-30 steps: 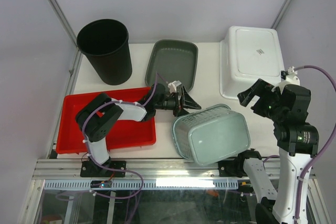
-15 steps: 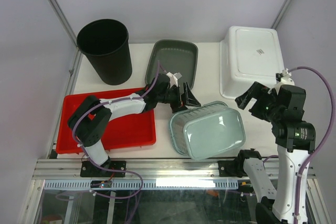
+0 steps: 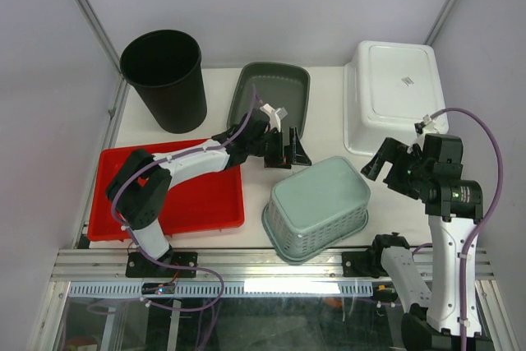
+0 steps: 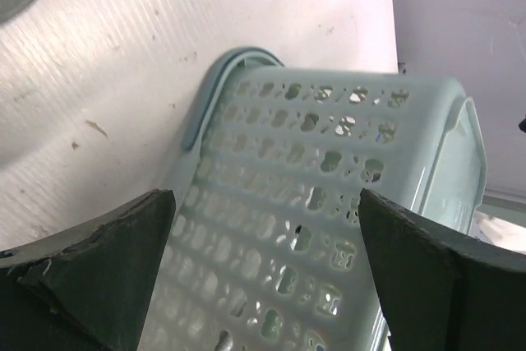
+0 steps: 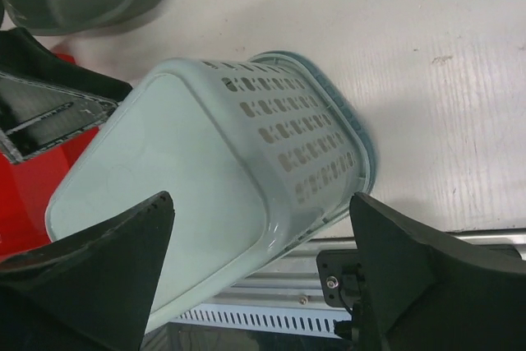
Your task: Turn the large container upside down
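The pale green perforated plastic basket (image 3: 319,207) sits mouth-down at the white table's (image 3: 329,117) near edge, right of the flat red plastic tray (image 3: 205,203). Behind, from left to right, stand a round black plastic bin (image 3: 164,80), a dark green plastic tub (image 3: 271,98) and an inverted white plastic tub (image 3: 394,92).

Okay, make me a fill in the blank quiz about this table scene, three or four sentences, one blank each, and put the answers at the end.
1. The pale green basket sits upside ____ on the table.
2. The tray beneath the left arm is ____ in colour.
3. The left gripper and the right gripper are both ____ and hold nothing.
4. The round bin at the back left is ____ in colour.

Missing words: down; red; open; black
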`<state>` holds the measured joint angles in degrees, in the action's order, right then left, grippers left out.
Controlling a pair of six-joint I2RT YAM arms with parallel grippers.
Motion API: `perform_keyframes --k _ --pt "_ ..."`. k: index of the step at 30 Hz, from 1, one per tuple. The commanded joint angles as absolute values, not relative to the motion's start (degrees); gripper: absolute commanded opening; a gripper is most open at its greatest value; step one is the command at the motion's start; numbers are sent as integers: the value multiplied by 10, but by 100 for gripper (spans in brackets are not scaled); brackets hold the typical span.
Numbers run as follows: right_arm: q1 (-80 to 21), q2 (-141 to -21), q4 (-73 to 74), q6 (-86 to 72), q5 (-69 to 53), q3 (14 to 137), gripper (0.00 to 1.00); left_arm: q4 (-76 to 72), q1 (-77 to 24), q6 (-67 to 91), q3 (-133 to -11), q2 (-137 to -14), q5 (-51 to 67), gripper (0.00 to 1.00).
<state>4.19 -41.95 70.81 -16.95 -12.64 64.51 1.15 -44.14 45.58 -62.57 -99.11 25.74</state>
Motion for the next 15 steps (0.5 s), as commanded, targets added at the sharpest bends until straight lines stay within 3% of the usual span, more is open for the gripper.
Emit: perform_keyframes --k 1,7,11,15 --pt "40 -428 710 -172 -107 644 93 53 -438 368 -666 -971 213 99" --pt "40 -419 703 -210 -129 622 93 111 -438 321 -706 -939 141 99" --pt "39 -399 701 -239 -174 582 77 164 -438 291 -754 -911 105 99" --pt "40 -382 702 -253 -174 548 68 223 -434 287 -776 -885 92 99"
